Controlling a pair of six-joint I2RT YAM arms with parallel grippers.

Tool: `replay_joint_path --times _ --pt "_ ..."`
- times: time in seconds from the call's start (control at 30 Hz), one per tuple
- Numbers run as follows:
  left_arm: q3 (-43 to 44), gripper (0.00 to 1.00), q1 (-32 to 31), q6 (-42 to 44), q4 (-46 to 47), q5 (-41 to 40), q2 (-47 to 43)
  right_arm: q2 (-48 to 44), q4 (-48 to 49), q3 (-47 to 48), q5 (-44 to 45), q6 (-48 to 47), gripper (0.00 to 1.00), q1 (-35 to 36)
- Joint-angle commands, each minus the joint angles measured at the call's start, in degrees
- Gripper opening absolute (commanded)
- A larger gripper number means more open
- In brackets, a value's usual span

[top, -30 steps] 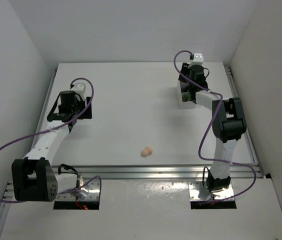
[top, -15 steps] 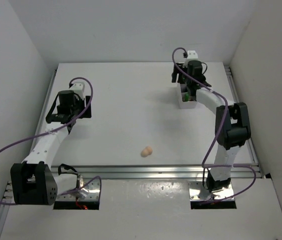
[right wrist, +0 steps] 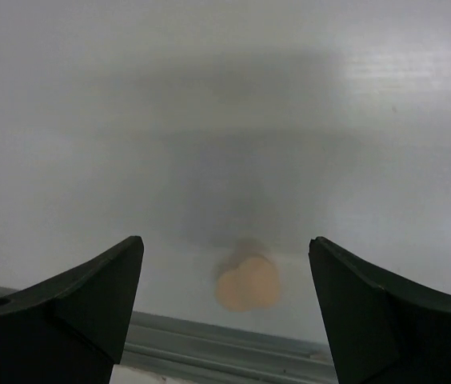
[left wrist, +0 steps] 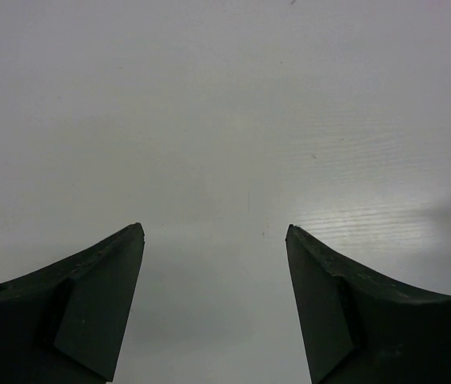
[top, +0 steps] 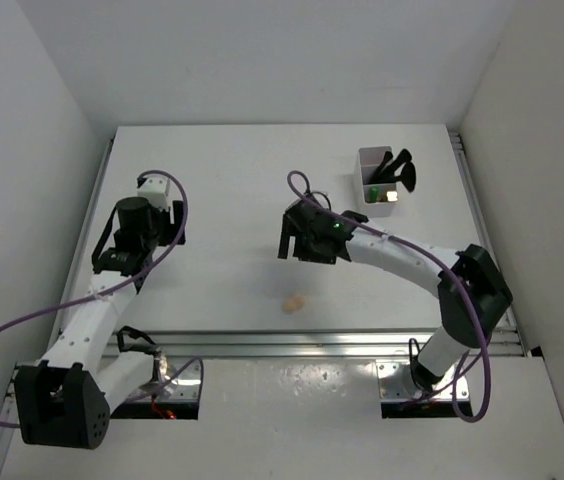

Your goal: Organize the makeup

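While the right gripper [right wrist: 225, 240] hangs mid-frame with fingers spread wide, one peach sponge [top: 294, 302] lies below it, low on the table [top: 222, 180]. At left, the left gripper [left wrist: 213, 230] is spread too, holding nothing. Upper right, brushes [top: 394, 168] and a green tube [top: 373, 190] sit in the white box [top: 362, 165].

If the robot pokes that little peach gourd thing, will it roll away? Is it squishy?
Probably it rolls a bit: the peach sponge looks rounded and lies alone on the smooth table. It likely wobbles rather than rolls straight, being gourd-shaped. It looks like soft foam, so the open right gripper would probably squash it slightly.
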Motion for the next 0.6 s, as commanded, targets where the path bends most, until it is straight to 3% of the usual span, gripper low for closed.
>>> replay_joint_path --times 0.0,0.17,0.3,0.57 --pt "-2.8 0.78 -2.1 0.8 4.1 -2.6 -4.7 0.3 -12.6 0.3 8.1 18.9 0.85 2.9" --pt "-5.1 0.79 -5.3 -0.6 4.1 -5.7 -7.5 3.0 -17.8 -2.3 6.0 34.6 0.85 7.2" --pt "-7.7 0.79 -7.9 -0.6 3.6 -6.8 -10.4 4.8 -18.5 -3.4 5.2 40.4 0.85 11.3" --pt "-9.5 0.79 -10.1 -2.0 2.5 -8.0 -12.3 5.9 -5.5 -11.6 6.1 44.1 0.79 11.7"
